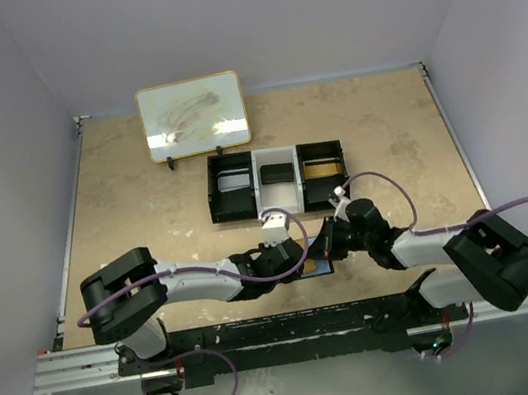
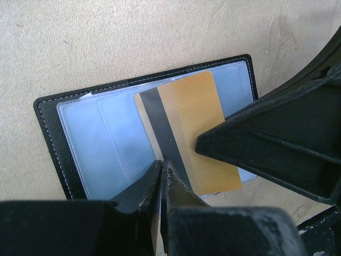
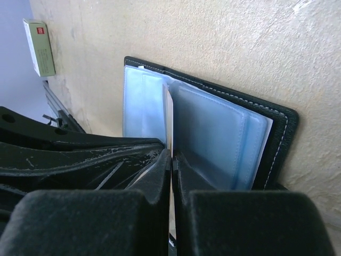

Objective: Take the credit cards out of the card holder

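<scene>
Black card holder (image 2: 90, 144) open flat, gold credit card (image 2: 194, 112) partly out

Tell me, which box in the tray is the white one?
The middle compartment of the tray is white. The left end compartment and the right end compartment are both black.

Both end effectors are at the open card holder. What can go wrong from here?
1. The right end effector pinches only the thin edge of the gold card with a black magnetic stripe; it may slip out.
2. The shut left end effector sits close at the same card, so the two may collide.
3. Nothing clearly pins the black folding card holder, so a pull might drag it along.
</scene>
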